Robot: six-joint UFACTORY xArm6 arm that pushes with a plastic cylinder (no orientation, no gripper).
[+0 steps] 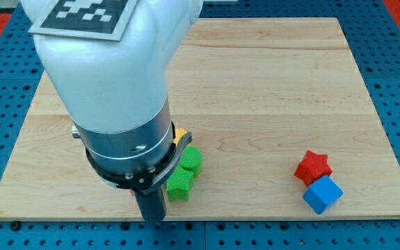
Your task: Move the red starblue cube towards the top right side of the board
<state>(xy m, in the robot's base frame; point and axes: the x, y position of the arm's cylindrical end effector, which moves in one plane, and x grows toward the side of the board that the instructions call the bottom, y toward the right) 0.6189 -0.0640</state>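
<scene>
While red star [313, 167] touches blue cube [322, 194], my tip [154, 221] beside green blocks [184, 172], no jaws in view.

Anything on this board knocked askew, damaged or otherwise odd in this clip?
Nothing stands out. The red star and blue cube sit touching near the view's bottom right; two green blocks lie flat beside my tip, with a yellow block mostly hidden behind the arm.

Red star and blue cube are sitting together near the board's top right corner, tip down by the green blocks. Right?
Not quite: the camera view shows the red star and blue cube touching near the bottom right corner. My tip is indeed beside the green blocks.
</scene>
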